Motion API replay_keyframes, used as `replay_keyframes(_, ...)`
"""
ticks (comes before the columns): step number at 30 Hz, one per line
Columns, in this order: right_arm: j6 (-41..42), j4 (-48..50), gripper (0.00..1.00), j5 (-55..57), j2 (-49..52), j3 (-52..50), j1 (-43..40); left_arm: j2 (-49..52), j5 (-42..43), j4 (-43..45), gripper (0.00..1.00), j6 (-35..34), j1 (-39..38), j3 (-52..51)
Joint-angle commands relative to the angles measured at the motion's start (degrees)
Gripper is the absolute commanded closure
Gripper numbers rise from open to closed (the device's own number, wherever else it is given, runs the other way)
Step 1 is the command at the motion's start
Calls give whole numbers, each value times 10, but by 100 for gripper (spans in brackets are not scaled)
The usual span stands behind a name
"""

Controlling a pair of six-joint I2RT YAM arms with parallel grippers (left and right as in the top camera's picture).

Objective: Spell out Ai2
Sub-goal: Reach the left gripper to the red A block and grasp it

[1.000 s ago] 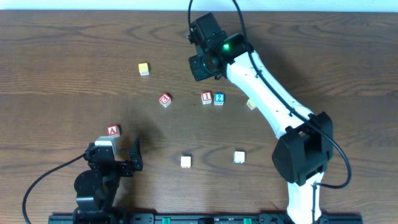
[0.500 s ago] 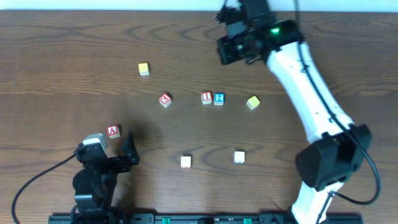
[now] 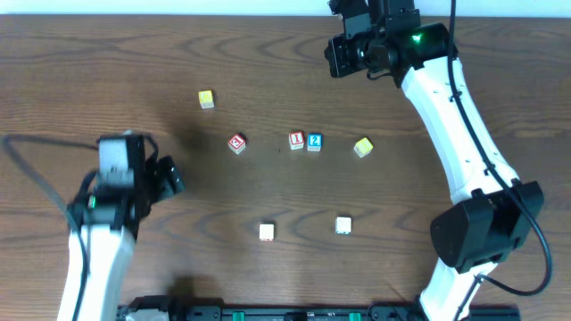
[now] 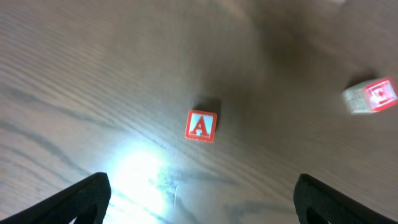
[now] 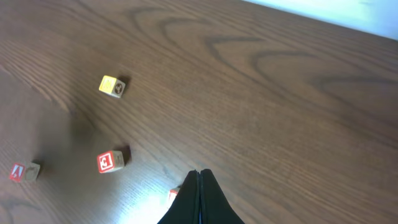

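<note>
**Overhead: left arm poised over the A, I and 2 already paired**

A dark wood-grain table [image 3: 107, 71] fills the scene, glare spots on its finish and a white strip of wall [image 3: 178, 7] along the far edge. The right arm [image 3: 446, 116] reaches to that far edge. The right gripper [image 5: 199, 193] is clenched on nothing, parked, I judge, to leave the middle free. The left arm [image 3: 98, 250] leans in from the near side. The left gripper [image 4: 217, 196] is spread wide, and the A block [image 4: 201, 126] lies flat, letter up, just ahead of it and between the lines of its fingers, which suits a straddling grasp. Well off toward the table's middle, the red I block [image 3: 296, 140] touches the blue 2 block [image 3: 314, 141], with bare wood beside the I, presumably for the A. The red 3 block [image 3: 236, 143] sits beyond that gap.
</note>
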Motion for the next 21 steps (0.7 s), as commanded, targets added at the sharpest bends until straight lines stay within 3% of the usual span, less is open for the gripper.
replay_keyframes(1, -11, 1, 99, -3, -7, 8, -6, 79, 38, -4, 5, 5, 4, 39)
replay_keyframes(9, -15, -6, 99, -2, -7, 8, -22, 204, 62, -3, 5, 22, 3, 40)
replay_keyframes(21, -15, -10, 99, -2, -7, 8, -40, 258, 48, 29, 5, 20, 27, 29)
